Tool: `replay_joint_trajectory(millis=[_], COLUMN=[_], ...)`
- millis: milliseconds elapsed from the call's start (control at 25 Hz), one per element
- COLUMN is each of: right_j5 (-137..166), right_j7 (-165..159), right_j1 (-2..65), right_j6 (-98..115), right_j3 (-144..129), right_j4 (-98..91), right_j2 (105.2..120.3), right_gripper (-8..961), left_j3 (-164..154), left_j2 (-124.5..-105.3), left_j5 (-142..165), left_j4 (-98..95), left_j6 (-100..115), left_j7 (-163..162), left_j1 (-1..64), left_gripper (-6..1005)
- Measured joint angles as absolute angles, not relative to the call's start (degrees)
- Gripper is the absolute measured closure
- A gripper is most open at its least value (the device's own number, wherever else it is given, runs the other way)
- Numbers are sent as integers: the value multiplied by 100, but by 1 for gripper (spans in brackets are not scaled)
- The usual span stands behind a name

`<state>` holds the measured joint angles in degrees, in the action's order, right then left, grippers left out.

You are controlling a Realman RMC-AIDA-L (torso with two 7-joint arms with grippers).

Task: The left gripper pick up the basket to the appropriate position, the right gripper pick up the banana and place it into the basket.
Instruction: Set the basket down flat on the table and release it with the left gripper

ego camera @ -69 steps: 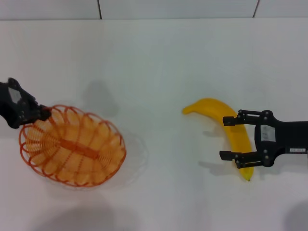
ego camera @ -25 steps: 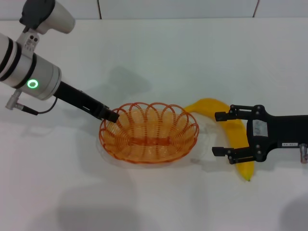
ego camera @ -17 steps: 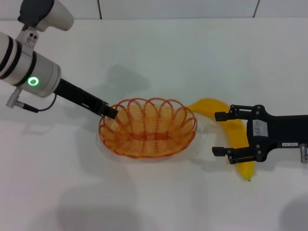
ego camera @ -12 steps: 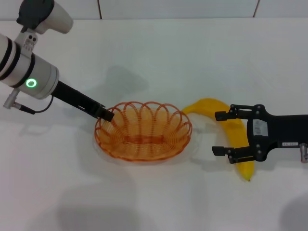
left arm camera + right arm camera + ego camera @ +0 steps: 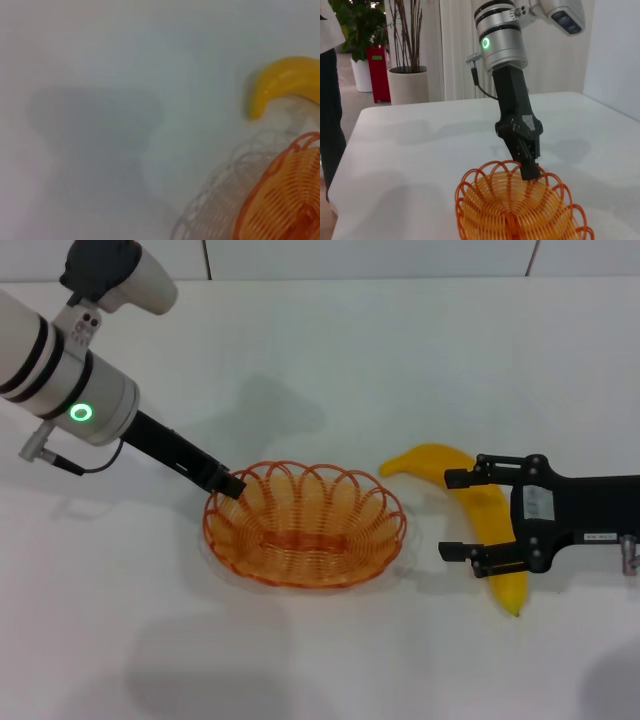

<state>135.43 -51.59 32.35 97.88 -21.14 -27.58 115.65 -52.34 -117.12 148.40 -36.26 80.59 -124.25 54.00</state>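
Basket (image 5: 305, 538) sits on the white table (image 5: 400, 360), centre of the head view, slightly left of middle. My left gripper (image 5: 228, 483) is clamped on the basket's far-left rim; the right wrist view shows the black claw (image 5: 529, 167) pinching a loop of the scalloped edge (image 5: 520, 205).

Banana (image 5: 478, 508) lies flat on the table just right of the basket, apart from it by a narrow strip of bare table. Its long axis runs far-left to near-right: one tapered end points toward the basket's far-right rim, the other end lies nearer me. The left wrist view catches that basket-side end (image 5: 280, 82) beyond the rim (image 5: 272, 200).

Right gripper (image 5: 463, 515) is spread wide, fingers hovering above the banana, one finger on the far side, one on the near side, pointing left toward the basket. No squeeze yet, as far as I can judge.

Key relation: the basket lies directly left of the right gripper, so once I have the banana the carry is a short leftward one. The right arm is clearly the nearer one to the banana. The banana is about as long as the basket is wide, so I expect to have to centre it over the bowl.
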Motion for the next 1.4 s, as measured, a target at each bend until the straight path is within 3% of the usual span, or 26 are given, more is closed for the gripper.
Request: replay_joint_trajectory(millis=[320,960,1400], right_j5=[13544,13544,13541], right_j7=[-5159,-5159,-5159], right_j1=[3244,3252,3204], right_j6=[9770,9775,9778], right_j3=[-2105,-2083,-2082], right_j4=[-2707,-2707,-2707], right_j2=[11565,11557,11543], right_gripper=[96,97,97], left_j3=[-5238,-5239,-5238], left_j2=[-11715,-11698,-11706], left_j5=[14838,14854,14709], left_j4=[-3618,-3621,-3714], left_j6=[8059,8058,8042], left_j7=[-12451,-12457,-12348], left_j1=[5411,5407,5372], left_gripper=[953,792,454])
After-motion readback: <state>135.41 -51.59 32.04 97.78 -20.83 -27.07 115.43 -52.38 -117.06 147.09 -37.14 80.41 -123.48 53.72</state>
